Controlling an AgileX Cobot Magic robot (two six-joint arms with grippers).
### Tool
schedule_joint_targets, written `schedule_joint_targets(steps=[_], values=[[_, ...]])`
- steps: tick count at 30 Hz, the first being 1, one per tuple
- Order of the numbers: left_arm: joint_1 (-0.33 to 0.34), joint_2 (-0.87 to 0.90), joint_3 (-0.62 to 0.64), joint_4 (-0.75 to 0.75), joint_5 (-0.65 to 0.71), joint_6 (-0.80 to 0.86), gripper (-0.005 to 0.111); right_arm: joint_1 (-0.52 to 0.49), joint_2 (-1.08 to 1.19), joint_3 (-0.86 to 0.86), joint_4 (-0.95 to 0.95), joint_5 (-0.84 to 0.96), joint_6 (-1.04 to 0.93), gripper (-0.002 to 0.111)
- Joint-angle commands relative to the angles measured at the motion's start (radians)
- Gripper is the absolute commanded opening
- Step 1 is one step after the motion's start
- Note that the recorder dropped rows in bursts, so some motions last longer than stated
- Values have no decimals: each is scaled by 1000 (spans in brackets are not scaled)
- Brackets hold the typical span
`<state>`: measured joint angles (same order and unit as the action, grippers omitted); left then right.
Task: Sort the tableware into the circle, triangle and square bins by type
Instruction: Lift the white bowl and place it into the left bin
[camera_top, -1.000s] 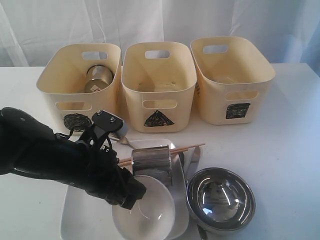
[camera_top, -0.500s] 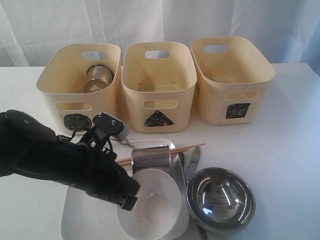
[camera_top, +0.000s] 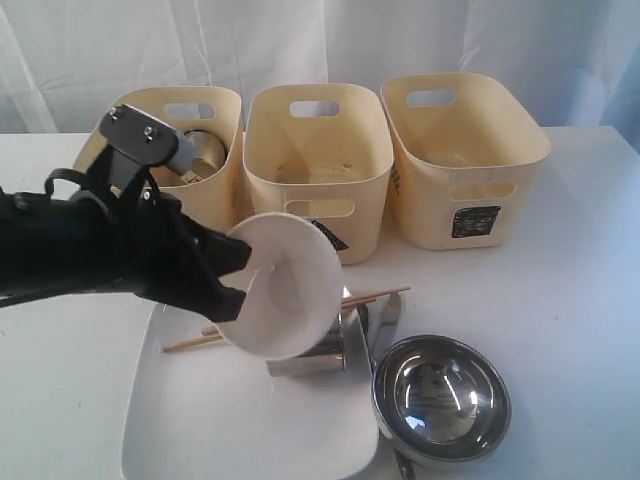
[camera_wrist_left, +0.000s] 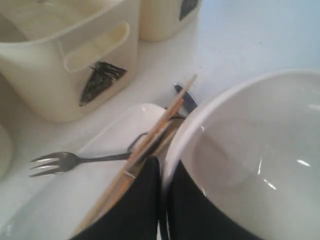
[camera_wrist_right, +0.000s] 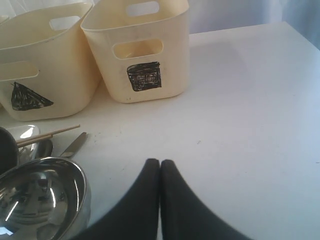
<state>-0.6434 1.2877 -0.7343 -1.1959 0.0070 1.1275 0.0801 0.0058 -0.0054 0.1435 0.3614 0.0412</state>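
Three cream-yellow bins stand in a row at the back of the white table (camera_top: 590, 300). The leftmost bin (camera_top: 215, 195) has its mark hidden behind the left arm, and a steel mug (camera_top: 205, 152) stands inside it. In front of it, the left gripper (camera_wrist_left: 164, 167) is pinched nearly closed on the rim of the white ceramic bowl (camera_top: 285, 285). The bowl hangs tilted in the air above the large white square plate (camera_top: 240, 420), with its mouth turned toward the left. A small fork (camera_wrist_left: 55, 161) lies at the plate's edge. The thin wooden chopsticks (camera_top: 375, 295) lie across the second steel mug (camera_top: 315, 358), which is on its side and mostly hidden behind the bowl. The triangle bin (camera_top: 315, 150) is in the middle, just behind the raised bowl. A knife (camera_top: 388, 315) lies beside the plate, and the steel bowl (camera_top: 440, 400) sits upright just beyond it. The square bin (camera_top: 465, 160) stands on the right. The right gripper (camera_wrist_right: 160, 167) hovers over bare table near the steel bowl, its jaws pressed together on nothing.
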Motion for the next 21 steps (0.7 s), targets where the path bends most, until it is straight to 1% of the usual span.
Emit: schedule_joint_targets(steps=[1,2,9,12,15,18,21], values=[[-7,-63,6,-11,-161,15,0,0,-6,5,-5,-15,-3,0],[-7,-73,3,-11,-218,29,0,0,-6,5,-5,-15,-3,0],[-7,-85,-30,40,-391,59,0,0,-6,5,-5,-15,-3,0],[10,-85,-44,65,-447,59,0,0,-6,5,-5,-15,-3,0],[62,-72,-69,88,-447,62,0,0,-6,5,-5,-15,-3,0],[139,-43,-111,119,-447,49,0,0,-6,5,-5,-15,-3,0],[214,1,-170,185,-440,-28,0,0,-6,5,-5,-15,-3,0]])
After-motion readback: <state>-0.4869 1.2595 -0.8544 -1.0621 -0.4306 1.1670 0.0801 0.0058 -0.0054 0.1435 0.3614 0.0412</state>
